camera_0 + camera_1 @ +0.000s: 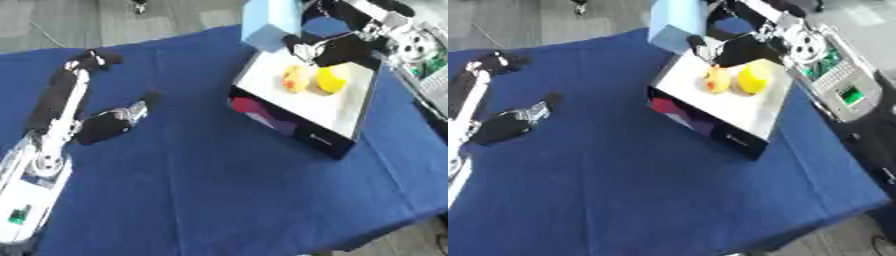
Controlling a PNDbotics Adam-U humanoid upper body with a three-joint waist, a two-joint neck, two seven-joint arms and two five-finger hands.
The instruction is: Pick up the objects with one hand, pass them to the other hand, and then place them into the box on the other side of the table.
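- The table [219,200] is covered by a matt blue cloth.
- The box [302,97] looks like cardboard: a smooth white inside, dark printed walls.
- Two yellow things [317,79] show a smooth, faintly glossy skin.
- The right hand [337,50] is seen in matt black plastic.

The pale blue upright block [271,22] is cut off by the top edge; the right robot hand [328,50] hides the white open box's [337,112] far rim; its fingers blur together.
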